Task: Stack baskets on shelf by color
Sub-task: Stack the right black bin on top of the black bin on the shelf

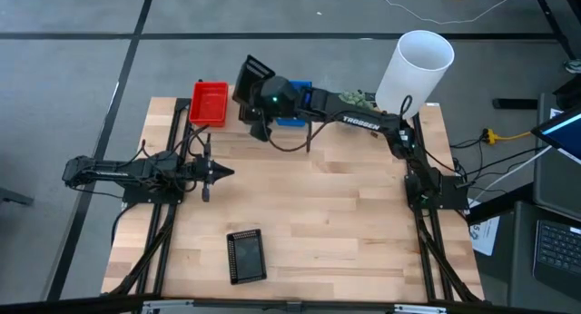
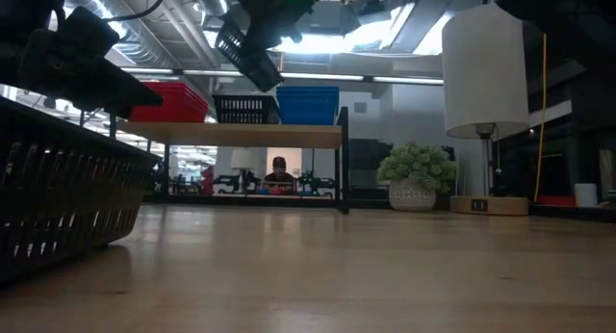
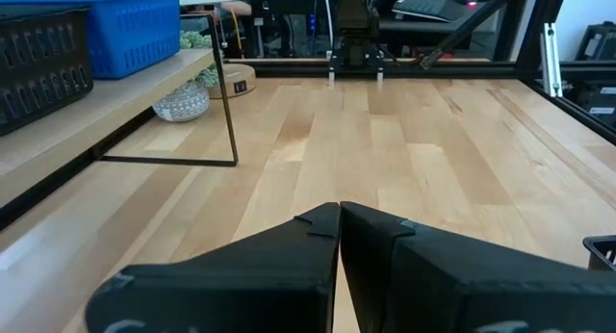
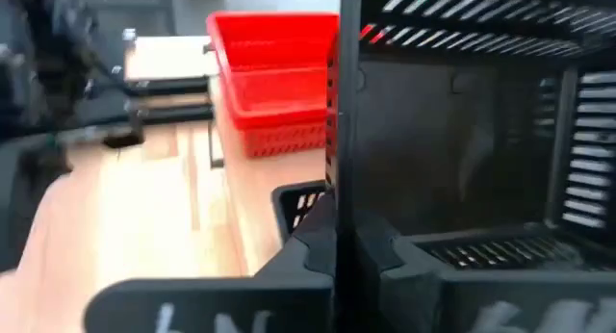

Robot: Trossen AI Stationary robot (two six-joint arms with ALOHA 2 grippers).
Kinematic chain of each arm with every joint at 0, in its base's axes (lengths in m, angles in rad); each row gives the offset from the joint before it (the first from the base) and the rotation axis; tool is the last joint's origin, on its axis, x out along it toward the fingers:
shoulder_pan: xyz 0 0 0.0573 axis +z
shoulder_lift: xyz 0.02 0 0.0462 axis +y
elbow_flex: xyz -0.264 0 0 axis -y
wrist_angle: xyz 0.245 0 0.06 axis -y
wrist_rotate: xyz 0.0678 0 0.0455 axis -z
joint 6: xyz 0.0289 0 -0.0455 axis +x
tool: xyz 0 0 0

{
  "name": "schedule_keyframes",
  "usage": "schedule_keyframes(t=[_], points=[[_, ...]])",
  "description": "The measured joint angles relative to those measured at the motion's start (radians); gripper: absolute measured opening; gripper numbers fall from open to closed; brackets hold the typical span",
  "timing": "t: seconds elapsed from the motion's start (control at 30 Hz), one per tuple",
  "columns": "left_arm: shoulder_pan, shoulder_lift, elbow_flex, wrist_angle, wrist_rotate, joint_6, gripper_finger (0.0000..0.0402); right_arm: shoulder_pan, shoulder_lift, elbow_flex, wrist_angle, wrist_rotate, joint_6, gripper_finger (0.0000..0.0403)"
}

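Mostly done, I'd say: red stack (image 1: 209, 103) & blue stack (image 1: 295, 103) on shelf (image 2: 241, 134) at table's far edge, right gripper (image 1: 256, 94) clamps black basket (image 1: 252, 79) over shelf, another black basket (image 1: 246, 256) waits near front edge, left gripper (image 1: 221, 172) pinched empty by left edge.

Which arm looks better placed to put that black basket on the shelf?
The right arm. Its gripper already holds a black basket tilted above the shelf, beside the red stack. The left gripper waits shut over the table, away from the shelf.

High cam straight down over the light wooden worktop (image 1: 309, 214), low cam level at its surface, wrist cams close behind each tool; all share the wood-topped black-legged shelf (image 2: 241, 134).
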Motion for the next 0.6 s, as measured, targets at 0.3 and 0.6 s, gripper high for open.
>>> schedule_keyframes(t=[0.3, 0.6], points=[[0.0, 0.0, 0.0, 0.0, -0.003, 0.0, 0.0005, -0.007, -0.001, 0.0, -0.101, -0.059, -0.115, 0.0], [0.0, 0.0, 0.0, 0.0, -0.003, 0.0, 0.0005, -0.036, -0.001, 0.0, -0.14, -0.071, -0.084, 0.0]])
